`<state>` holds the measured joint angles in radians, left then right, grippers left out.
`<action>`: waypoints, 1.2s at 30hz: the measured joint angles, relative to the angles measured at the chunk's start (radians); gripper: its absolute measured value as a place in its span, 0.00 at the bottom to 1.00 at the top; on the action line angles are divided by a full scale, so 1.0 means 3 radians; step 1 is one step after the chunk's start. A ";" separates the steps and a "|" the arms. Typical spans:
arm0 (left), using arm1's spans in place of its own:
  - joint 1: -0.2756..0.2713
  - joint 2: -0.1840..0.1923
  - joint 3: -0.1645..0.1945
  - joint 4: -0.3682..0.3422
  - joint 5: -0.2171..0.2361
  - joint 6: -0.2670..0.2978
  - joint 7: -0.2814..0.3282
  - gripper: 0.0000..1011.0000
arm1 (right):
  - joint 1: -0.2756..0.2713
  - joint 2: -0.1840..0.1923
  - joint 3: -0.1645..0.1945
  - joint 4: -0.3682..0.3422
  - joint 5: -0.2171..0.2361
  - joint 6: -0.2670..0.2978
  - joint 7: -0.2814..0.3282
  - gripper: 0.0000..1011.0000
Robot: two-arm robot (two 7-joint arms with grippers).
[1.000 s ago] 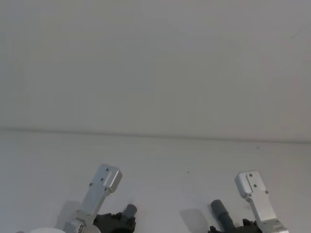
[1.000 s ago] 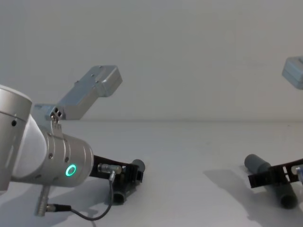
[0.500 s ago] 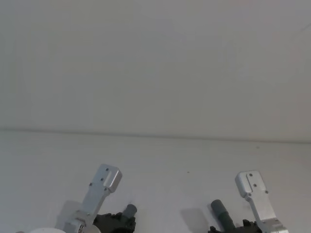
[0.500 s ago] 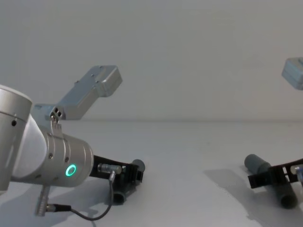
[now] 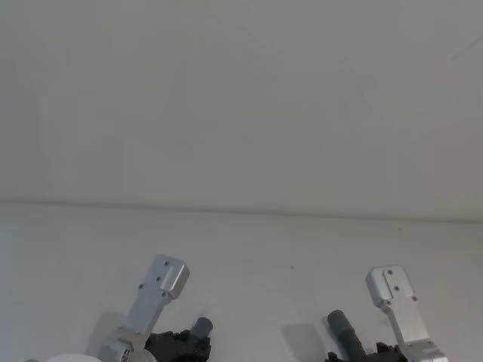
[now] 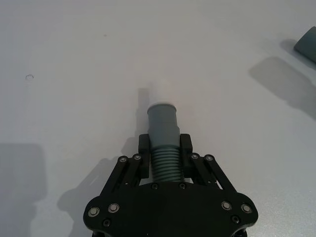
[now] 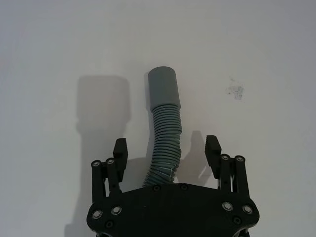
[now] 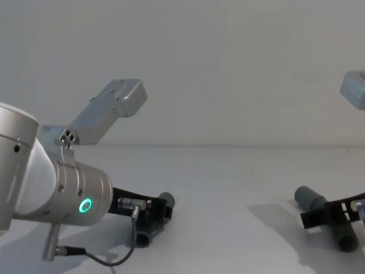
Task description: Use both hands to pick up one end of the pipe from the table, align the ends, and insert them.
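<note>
Near left on the worktop (image 6: 74, 49), the left gripper (image 6: 164, 145) is clamped on the left hose piece (image 6: 162, 118), on the ribs just behind its cuff; any pale tip is hard to make out against the white. Near right, the right gripper (image 7: 166, 145) stands apart astride the right hose piece (image 7: 168, 128), not touching it. Both pieces look light, with bendy ribs and stiff cuffs, so grip close behind the cuff. Their rear ends stick out past the grippers
</note>
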<state>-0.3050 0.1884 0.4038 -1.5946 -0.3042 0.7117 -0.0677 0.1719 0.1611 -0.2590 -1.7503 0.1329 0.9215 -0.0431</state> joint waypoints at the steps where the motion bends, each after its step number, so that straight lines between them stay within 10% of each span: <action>1: 0.0000 0.0000 0.0000 0.0000 0.0000 0.0000 0.0000 0.32 | 0.0000 -0.0001 0.0001 0.0000 -0.0001 0.0000 0.0000 0.96; 24: 0.0000 0.0000 0.0000 0.0000 0.0000 0.0000 0.0000 0.32 | 0.0000 -0.0009 0.0008 0.0004 -0.0008 0.0010 0.0004 0.27; 36: 0.0000 0.0000 0.0000 0.0000 0.0000 0.0000 0.0000 0.32 | 0.0000 -0.0010 0.0008 0.0003 -0.0008 0.0010 0.0004 0.21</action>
<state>-0.3050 0.1884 0.4038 -1.5945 -0.3042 0.7118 -0.0676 0.1720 0.1581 -0.2567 -1.7493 0.1306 0.9246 -0.0420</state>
